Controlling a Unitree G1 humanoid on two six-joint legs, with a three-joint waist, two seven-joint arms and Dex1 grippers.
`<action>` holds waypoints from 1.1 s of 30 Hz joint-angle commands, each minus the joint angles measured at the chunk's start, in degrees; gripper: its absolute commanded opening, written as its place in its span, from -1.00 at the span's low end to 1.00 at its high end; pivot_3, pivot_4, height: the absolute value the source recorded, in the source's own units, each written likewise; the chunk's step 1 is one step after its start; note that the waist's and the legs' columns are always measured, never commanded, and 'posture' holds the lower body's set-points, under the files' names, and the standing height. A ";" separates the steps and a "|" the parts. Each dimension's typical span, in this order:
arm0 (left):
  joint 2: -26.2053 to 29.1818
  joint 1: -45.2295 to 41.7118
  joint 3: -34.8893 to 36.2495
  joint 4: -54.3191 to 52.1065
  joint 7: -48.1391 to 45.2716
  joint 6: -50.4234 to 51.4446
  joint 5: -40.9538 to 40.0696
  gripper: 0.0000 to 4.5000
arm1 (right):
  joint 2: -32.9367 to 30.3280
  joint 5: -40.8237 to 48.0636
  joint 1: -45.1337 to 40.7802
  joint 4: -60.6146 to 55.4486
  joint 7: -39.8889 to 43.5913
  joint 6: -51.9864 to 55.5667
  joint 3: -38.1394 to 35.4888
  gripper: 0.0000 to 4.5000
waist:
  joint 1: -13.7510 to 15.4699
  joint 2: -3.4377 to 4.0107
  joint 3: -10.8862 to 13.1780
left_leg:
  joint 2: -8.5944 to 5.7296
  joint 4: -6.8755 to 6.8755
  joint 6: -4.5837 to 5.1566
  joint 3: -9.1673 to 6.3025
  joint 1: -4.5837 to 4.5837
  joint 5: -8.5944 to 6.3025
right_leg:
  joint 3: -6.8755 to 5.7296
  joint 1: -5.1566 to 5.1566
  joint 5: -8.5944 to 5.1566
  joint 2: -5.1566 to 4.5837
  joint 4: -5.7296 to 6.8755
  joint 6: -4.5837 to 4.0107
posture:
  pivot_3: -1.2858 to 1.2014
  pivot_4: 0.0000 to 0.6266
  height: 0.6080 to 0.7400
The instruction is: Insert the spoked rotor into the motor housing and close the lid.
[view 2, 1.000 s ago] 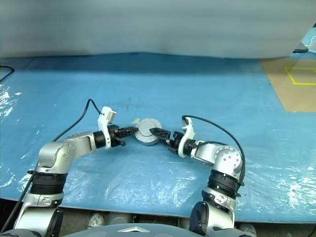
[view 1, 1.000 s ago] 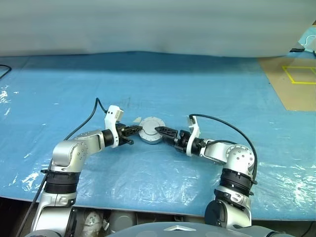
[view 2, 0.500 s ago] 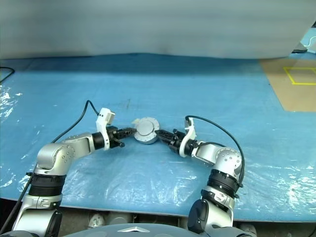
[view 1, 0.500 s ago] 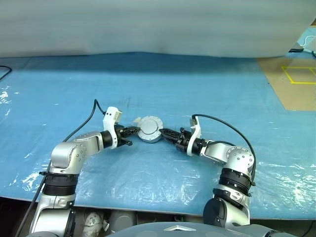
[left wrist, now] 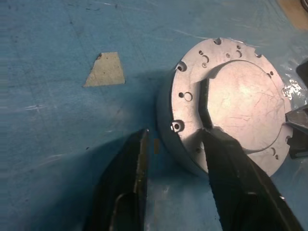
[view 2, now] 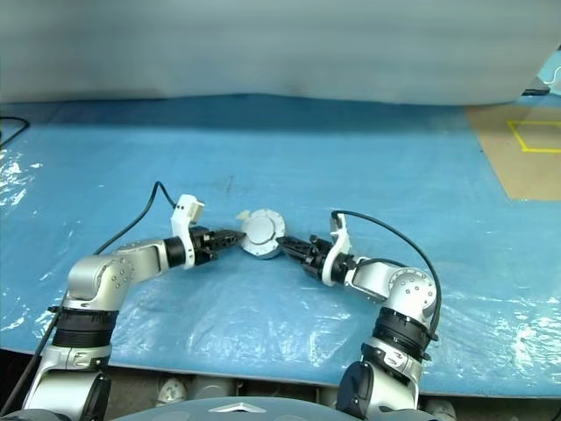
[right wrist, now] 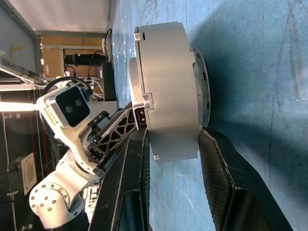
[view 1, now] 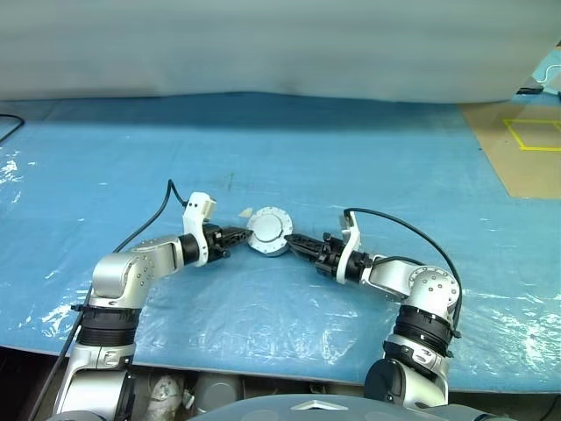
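The motor housing (view 1: 266,231) sits near the middle of the table (view 1: 368,158), whose blue sheet lies bare all around. The right gripper (right wrist: 169,159) has its jaws clamped on the housing's side wall. The left gripper (left wrist: 174,144) has its jaws apart at the opposite rim.

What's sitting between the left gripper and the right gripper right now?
The grey motor housing sits between the left gripper and right gripper on the blue sheet, clearest in the left eye view.

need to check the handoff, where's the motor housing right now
In the head views the motor housing sits mid-table between both grippers, gripped by the right gripper.
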 commanded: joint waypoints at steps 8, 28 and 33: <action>-0.22 -0.34 -1.18 0.31 -0.81 0.80 0.45 1.00 | 1.62 -0.28 1.07 1.79 -1.01 -5.78 2.73 0.09 | -0.05 0.00 0.00 | 0.01 0.01 0.00 0.00 -0.05 0.00 | -0.01 -0.06 0.00 0.01 0.02 0.00 | 0.03 -0.52 1.00; 0.95 1.43 1.08 -1.93 -1.50 1.28 -0.65 1.00 | 1.27 4.53 1.55 3.86 -2.90 -8.21 2.29 -0.50 | -0.42 0.01 0.00 | 0.03 0.01 0.00 0.00 -0.11 0.00 | -0.02 -0.10 0.01 0.04 0.01 0.00 | 0.03 -0.52 1.00; 0.82 3.11 7.00 -3.75 -1.11 2.46 -4.94 0.83 | 1.02 6.03 1.16 4.04 -3.11 -8.81 1.49 -0.50 | -0.49 0.00 0.01 | 0.03 0.02 0.00 -0.01 -0.21 0.00 | -0.05 -0.19 0.01 0.04 0.01 0.00 | 0.03 -0.52 1.00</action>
